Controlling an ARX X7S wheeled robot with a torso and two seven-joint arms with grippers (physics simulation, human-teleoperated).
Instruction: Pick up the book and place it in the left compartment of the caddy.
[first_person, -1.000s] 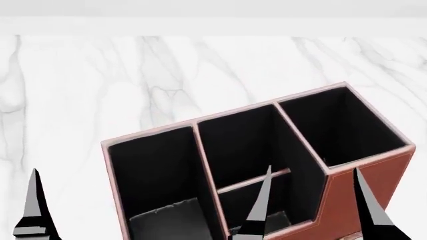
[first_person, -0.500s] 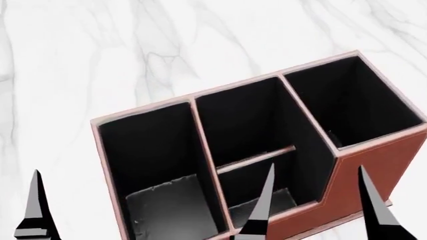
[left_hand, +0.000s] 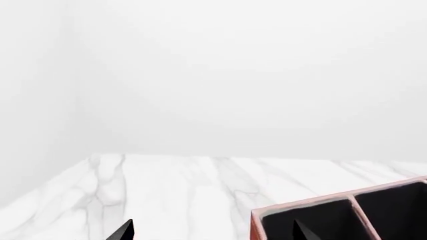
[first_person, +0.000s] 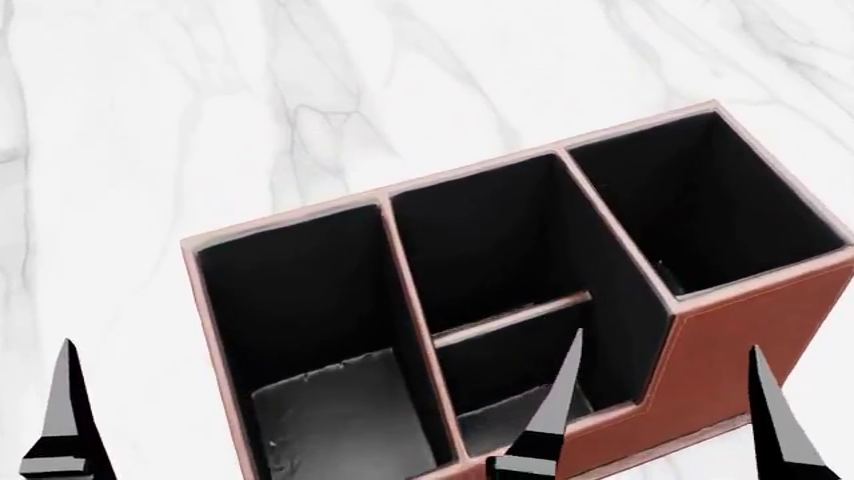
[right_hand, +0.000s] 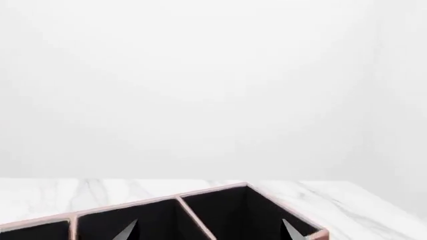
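Note:
The reddish-brown caddy (first_person: 747, 330) stands on the white marble table, its three black-lined bays open to the head view. The left compartment (first_person: 307, 300) is the long undivided bay at the caddy's left, with a grey-lit floor. The book is out of view in every frame. My right gripper (first_person: 663, 430) is open and empty, its fingertips (first_person: 558, 400) over the caddy's front wall. My left gripper (left_hand: 213, 232) is open and empty; one of its fingertips (first_person: 64, 410) shows left of the caddy. The caddy's rim also shows in the left wrist view (left_hand: 303, 204) and the right wrist view (right_hand: 200, 192).
The marble tabletop (first_person: 200, 120) spreads around and behind the caddy. A plain white wall (left_hand: 233, 75) stands beyond the table's far edge. The middle bay has a cross-divider (first_person: 514, 317); the taller bay (first_person: 694, 200) is at the right.
The head view tilted down, so the caddy sits higher in the frame and the far edge left the view. Since then my right gripper's fingertips have shifted slightly right.

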